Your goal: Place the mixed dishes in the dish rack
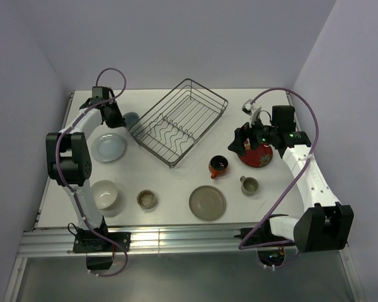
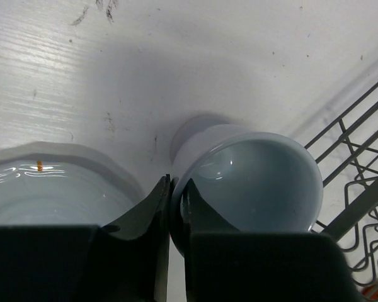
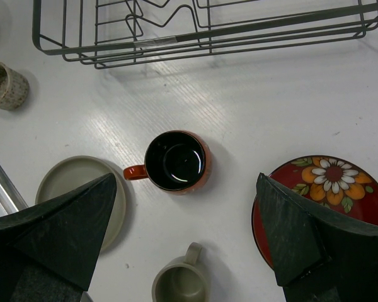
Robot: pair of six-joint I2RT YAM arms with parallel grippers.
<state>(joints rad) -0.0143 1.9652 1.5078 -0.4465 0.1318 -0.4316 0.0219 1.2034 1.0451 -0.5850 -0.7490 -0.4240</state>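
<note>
My left gripper (image 2: 175, 185) (image 1: 115, 117) is shut on the rim of the blue-grey cup (image 2: 258, 182) (image 1: 130, 119), one finger inside and one outside, just left of the dish rack (image 1: 179, 121). I cannot tell whether the cup is off the table. The pale white plate (image 1: 109, 147) (image 2: 44, 189) lies beside it. My right gripper (image 3: 186, 177) (image 1: 239, 146) is open and empty, hovering over the orange-red mug (image 3: 176, 162) (image 1: 218, 166), with the red floral plate (image 3: 340, 189) (image 1: 259, 155) under its right finger.
A grey cup (image 1: 249, 185) (image 3: 181, 280), an olive-grey plate (image 1: 207, 202) (image 3: 69, 179), a beige cup (image 1: 147, 199) (image 3: 5, 83) and a cream bowl (image 1: 104, 194) stand along the near side. The rack's wires show in both wrist views (image 2: 359, 157) (image 3: 208, 38).
</note>
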